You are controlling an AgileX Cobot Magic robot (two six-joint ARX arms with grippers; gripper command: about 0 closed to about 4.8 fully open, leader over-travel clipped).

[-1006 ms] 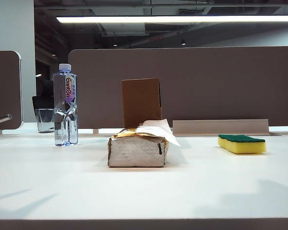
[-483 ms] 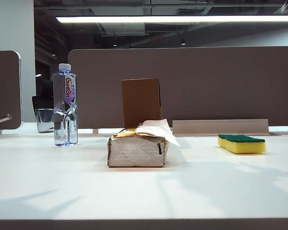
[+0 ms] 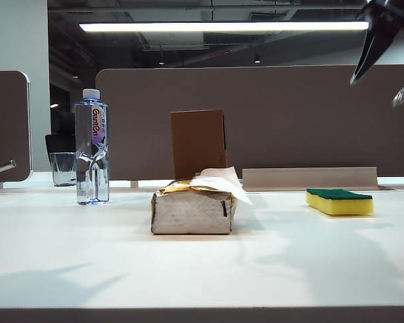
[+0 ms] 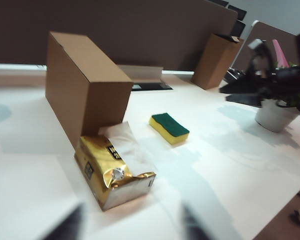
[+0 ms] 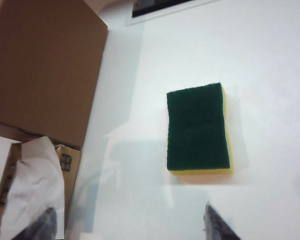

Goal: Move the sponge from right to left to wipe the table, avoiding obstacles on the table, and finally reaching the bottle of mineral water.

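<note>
Looking down through the right wrist view, I have the sponge (image 5: 198,129) lying flat on the table (image 5: 270,60), green scouring face up, untouched, and ahead and to the right of the right gripper's centre, whose two dark fingertips stand wide apart at the frame edge. In the exterior view that same right gripper (image 3: 384,64) hangs high above the right end of the table, jaws spread, well clear of the sponge (image 3: 339,201) below it. I judge the spread is there so the jaws can drop over the sponge's narrow width.

The left gripper (image 4: 130,225) shows only as two blurred dark tips with a clear gap between them and nothing in it; it is not in the exterior view.

The obstacles sit mid-table for a reason I must respect: the tissue pack (image 3: 194,210) lies in front, and the upright cardboard box (image 3: 198,143) stands directly behind it, seemingly touching, blocking any straight sweep leftward. The bottle of mineral water (image 3: 91,148) stands at the far left, well apart from both, with a short glass (image 3: 62,168) behind it. Nothing is wiped yet; the grasp comes first.
</note>
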